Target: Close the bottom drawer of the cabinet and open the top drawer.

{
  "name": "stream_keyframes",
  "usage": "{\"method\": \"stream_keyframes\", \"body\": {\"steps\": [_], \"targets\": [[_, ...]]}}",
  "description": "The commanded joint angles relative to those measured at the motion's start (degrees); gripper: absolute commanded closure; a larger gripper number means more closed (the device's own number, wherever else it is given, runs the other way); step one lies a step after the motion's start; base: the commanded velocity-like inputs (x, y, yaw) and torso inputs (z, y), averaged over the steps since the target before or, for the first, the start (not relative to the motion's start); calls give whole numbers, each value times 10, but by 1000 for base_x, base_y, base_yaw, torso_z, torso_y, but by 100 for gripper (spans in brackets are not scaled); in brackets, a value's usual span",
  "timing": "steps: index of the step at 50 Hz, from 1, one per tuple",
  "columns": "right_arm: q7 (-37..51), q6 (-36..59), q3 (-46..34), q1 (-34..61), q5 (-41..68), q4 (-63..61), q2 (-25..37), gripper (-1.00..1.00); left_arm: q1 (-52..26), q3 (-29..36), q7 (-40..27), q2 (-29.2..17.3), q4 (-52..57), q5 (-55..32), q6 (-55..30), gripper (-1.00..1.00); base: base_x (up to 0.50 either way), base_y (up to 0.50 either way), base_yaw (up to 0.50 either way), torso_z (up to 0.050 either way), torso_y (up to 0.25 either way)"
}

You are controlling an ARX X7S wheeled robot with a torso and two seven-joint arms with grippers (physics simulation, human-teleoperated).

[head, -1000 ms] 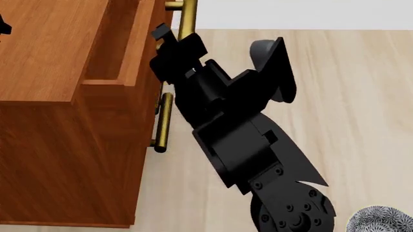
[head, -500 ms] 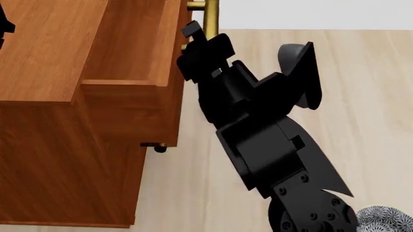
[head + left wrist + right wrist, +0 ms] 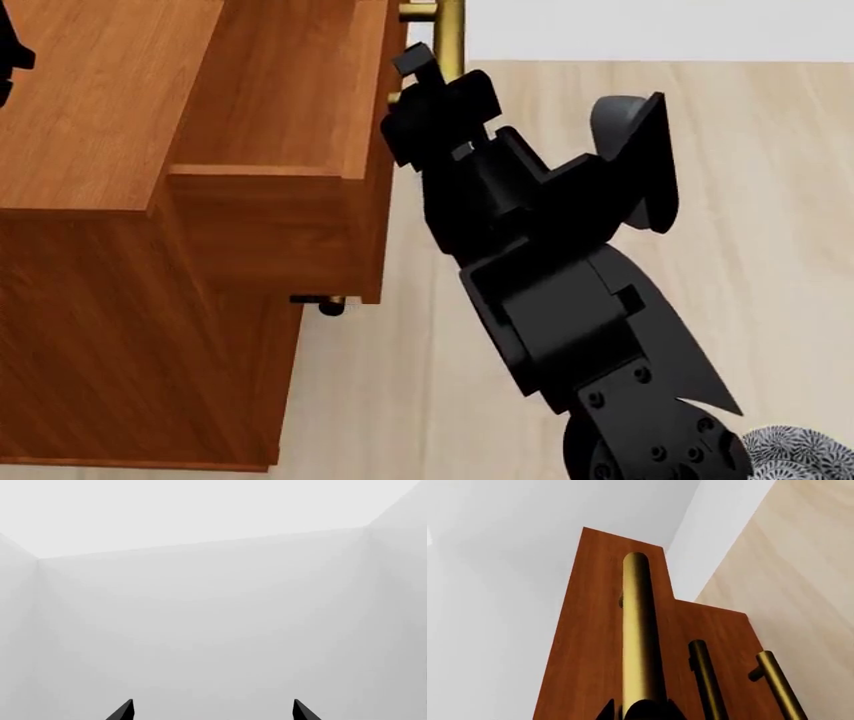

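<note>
The right gripper (image 3: 424,85) is clamped on the brass handle (image 3: 639,630) of the top drawer (image 3: 287,110), which juts out to the right of the cabinet (image 3: 107,330). The bottom drawer seems pushed in, though it is mostly hidden. The left gripper (image 3: 212,711) faces a blank wall, fingertips spread.

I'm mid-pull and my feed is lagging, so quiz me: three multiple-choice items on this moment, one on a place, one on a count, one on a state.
1. Where is the right gripper?
A. at the top drawer's handle
B. on the floor
C. inside the drawer tray

2. How many brass bar handles show in the right wrist view?
A. one
B. three
C. five

3. The top drawer is:
A. shut flush
B. pulled out
C. removed

Answers: 1 A, the fingers sit around the bar; 2 B, three bars run side by side; 3 B, its tray juts past the cabinet front.
</note>
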Motion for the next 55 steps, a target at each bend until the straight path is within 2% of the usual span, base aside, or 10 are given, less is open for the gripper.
{"method": "stream_keyframes", "body": {"steps": [1, 5, 6, 55], "targets": [[-50, 1, 19, 25, -20, -11, 0, 100, 3, 1, 0, -1, -2, 0, 4, -100, 12, 0, 0, 10, 0], [-50, 0, 19, 26, -20, -10, 0, 100, 3, 0, 0, -2, -3, 1, 7, -100, 0, 1, 0, 0, 3], [-50, 2, 17, 27, -21, -9, 2, -100, 3, -1, -1, -2, -3, 0, 7, -100, 13, 0, 0, 0, 0], [-59, -17, 16, 0, -23, 13, 4, -100, -2, 8, -7, -6, 0, -3, 5, -100, 0, 0, 0, 0, 1]]}}
